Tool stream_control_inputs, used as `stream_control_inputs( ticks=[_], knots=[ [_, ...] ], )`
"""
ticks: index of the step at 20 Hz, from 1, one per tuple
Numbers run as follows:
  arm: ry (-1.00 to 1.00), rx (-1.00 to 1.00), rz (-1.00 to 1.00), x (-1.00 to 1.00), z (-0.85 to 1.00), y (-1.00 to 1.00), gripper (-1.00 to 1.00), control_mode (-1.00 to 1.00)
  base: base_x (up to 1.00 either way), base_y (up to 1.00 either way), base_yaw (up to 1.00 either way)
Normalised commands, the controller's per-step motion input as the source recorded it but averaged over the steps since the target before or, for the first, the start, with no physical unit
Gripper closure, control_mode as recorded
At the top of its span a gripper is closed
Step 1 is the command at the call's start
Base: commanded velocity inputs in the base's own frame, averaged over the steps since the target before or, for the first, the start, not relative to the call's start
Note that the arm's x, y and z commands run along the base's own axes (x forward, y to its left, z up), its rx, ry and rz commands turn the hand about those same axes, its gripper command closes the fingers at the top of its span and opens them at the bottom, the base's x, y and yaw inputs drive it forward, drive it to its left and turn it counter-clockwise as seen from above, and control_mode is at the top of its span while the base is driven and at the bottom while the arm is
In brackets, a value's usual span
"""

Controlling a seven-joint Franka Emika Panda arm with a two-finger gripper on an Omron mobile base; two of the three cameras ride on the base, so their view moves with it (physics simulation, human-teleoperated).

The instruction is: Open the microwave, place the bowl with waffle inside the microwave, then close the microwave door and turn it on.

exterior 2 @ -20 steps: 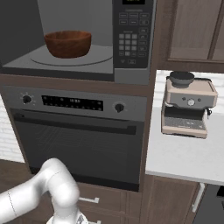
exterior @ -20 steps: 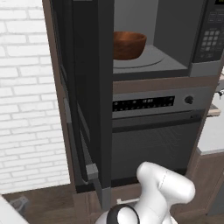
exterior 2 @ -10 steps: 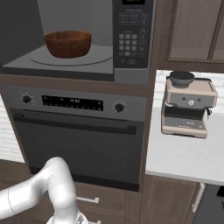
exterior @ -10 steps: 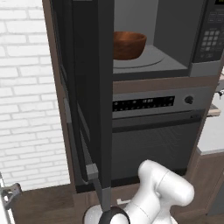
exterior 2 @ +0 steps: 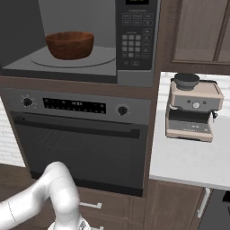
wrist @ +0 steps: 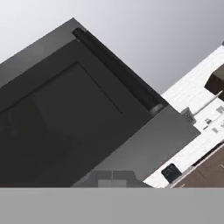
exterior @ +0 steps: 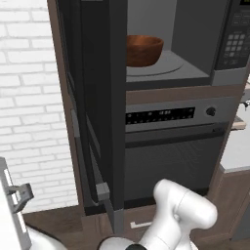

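Microwave [exterior 2: 90, 40] stands as our landmark, built into the dark cabinet column with its cavity exposed. We see the microwave door [exterior: 97, 107] swung fully out to the left of the cavity, edge-on toward the left base camera; in the hand view its dark glass and bar handle [wrist: 116, 65] run diagonally across the frame. Below the microwave sits the oven [exterior 2: 81, 139], with a knob at each end of its display strip. To the right of the microwave, on a pale counter [exterior 2: 188, 161], stands a beige espresso machine [exterior 2: 193, 112]. Inside the microwave, the bowl [exterior 2: 70, 44] rests upright on the round turntable [exterior 2: 101, 56]. The keypad [exterior 2: 136, 36] at the microwave's right carries buttons too small for us to read. The jaws are closed on nothing.
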Motion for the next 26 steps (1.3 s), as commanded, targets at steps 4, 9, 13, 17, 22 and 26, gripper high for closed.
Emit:
stream_control_inputs(
  ticks=[4, 9, 13, 17, 22, 26],
  knots=[
    [-0.36, -0.13, -0.07, -0.08, 0.38, -0.91, 1.0, -1.0, 0.0, 0.0, 0.0],
    [-0.26, 0.0, 0.0, -0.04, 0.49, -1.0, 1.0, -1.0, 0.0, 0.0, 0.0],
    [-0.29, 0.01, 0.0, -0.03, 0.65, -0.95, 1.0, -1.0, 0.0, 0.0, 0.0],
    [-0.2, 0.1, 0.0, -0.02, 0.83, -0.98, 1.0, -1.0, 0.0, 0.0, 0.0],
    [-0.13, 0.19, 0.03, 0.0, 0.64, -0.95, 1.0, -1.0, 0.0, 0.0, 0.0],
    [0.08, 0.31, 0.12, 0.02, 0.37, -0.93, 1.0, -1.0, 0.0, 0.0, 0.0]
  ],
)
